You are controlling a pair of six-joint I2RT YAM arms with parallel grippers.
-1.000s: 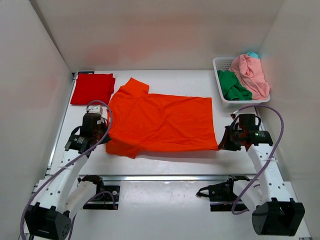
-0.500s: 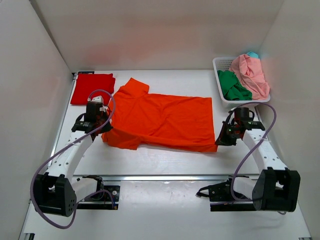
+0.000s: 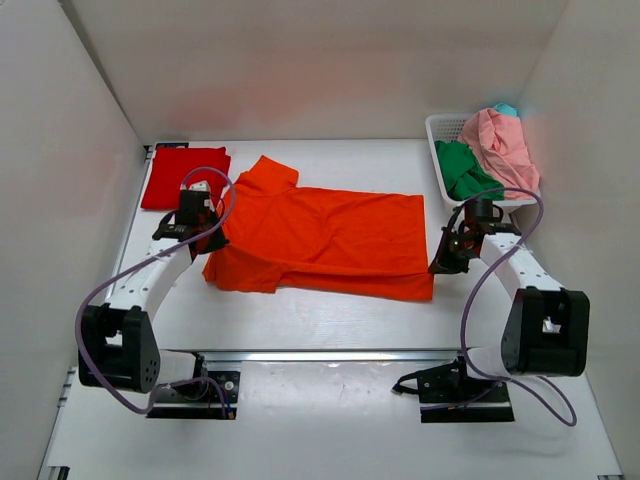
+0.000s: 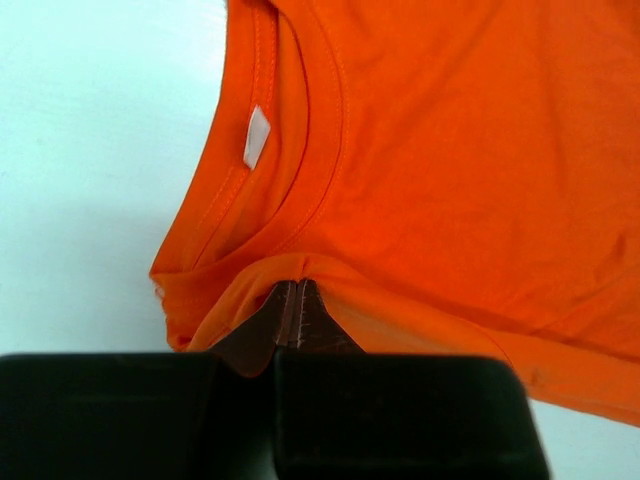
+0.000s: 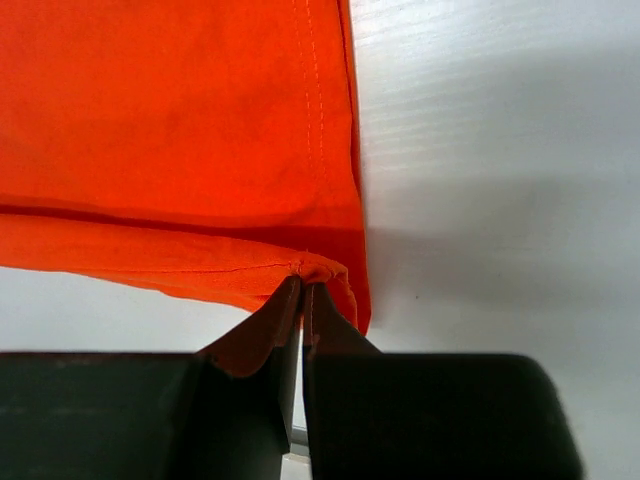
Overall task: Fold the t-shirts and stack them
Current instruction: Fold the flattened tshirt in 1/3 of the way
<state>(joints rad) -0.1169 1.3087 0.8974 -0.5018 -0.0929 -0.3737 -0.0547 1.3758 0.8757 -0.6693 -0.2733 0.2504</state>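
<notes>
A bright orange t-shirt (image 3: 320, 240) lies spread across the middle of the table, its near edge lifted and folded over toward the back. My left gripper (image 3: 207, 243) is shut on the shirt's cloth near the collar (image 4: 290, 190), at its left end. My right gripper (image 3: 441, 263) is shut on the hem corner (image 5: 325, 268) at its right end. A deeper red t-shirt (image 3: 184, 176) lies folded at the back left. Green (image 3: 466, 171), pale pink (image 3: 500, 146) and teal (image 3: 506, 109) shirts are piled in the basket.
A white lattice plastic basket (image 3: 438, 133) stands at the back right, close behind my right gripper. White walls enclose the table on the left, back and right. A metal rail (image 3: 330, 355) runs along the near edge.
Both grippers have moved away from me toward the back, carrying the orange shirt's near edge with them. The fold over the shirt has grown. The red shirt and basket have not moved.
</notes>
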